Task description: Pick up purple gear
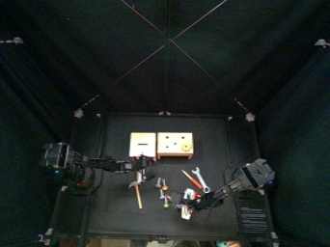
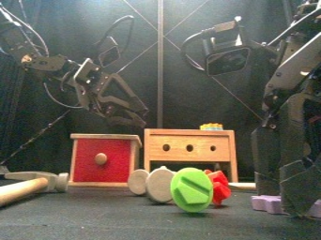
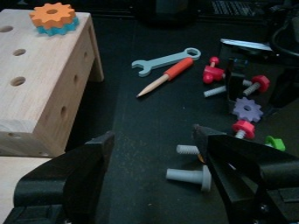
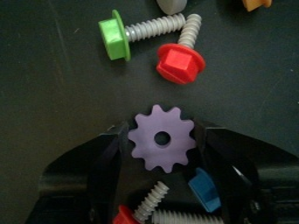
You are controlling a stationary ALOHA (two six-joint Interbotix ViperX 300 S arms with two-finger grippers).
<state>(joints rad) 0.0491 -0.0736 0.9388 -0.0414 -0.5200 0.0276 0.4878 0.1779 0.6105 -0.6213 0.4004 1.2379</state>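
**Right gripper standing over the purple gear, gear still on the table**

The purple gear (image 4: 163, 137) is lying flat on the black table (image 1: 116, 198), at about 5 o'clock from the table's middle in the top view. In the right wrist view it is sitting exactly between the two jaws of the right gripper (image 4: 163, 162), which are standing apart, one on each side of it. I cannot tell if the jaws are already touching its teeth. From the front view the gear (image 2: 268, 202) is showing low at the right edge, just under the right arm.

Just beside the gear, on the side away from the gripper, a red bolt (image 4: 181, 58) and a green bolt (image 4: 121, 35) are lying on their sides, close to each other. A blue piece (image 4: 204, 189) and one more screw are lying between the jaws, nearer to the wrist.

The left gripper (image 3: 153, 150) is hanging above the table at about 9 o'clock, its jaws wide apart and holding nothing. In its view a grey bolt (image 3: 188, 176) is lying under it, a grey wrench (image 3: 166, 70) is lying farther off, and a wooden block (image 3: 38, 83) is carrying an orange gear (image 3: 52, 15) on its top. A red box (image 2: 104, 161) is standing beside this block in the front view.
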